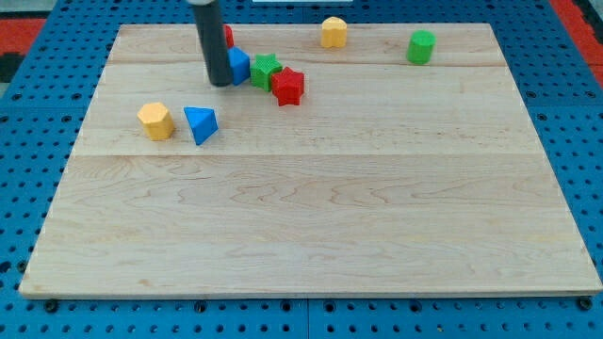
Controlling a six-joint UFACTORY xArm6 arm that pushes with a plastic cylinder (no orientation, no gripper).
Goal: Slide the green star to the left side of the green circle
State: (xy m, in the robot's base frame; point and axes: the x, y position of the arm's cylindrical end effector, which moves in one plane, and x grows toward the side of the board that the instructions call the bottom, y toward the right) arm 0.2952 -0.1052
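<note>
rod: dark, near upright, entered from the view's top
my tip (pixel 220 83): sat low at upper left of view

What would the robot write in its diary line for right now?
my tip: beside blue block, its left | green star: touching red star | green circle: far right, apart | status: not there yet

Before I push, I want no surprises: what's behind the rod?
A red block peeks out behind the rod, shape mostly covered. A blue block sits partly hidden beside my tip, left of the green star.
</note>
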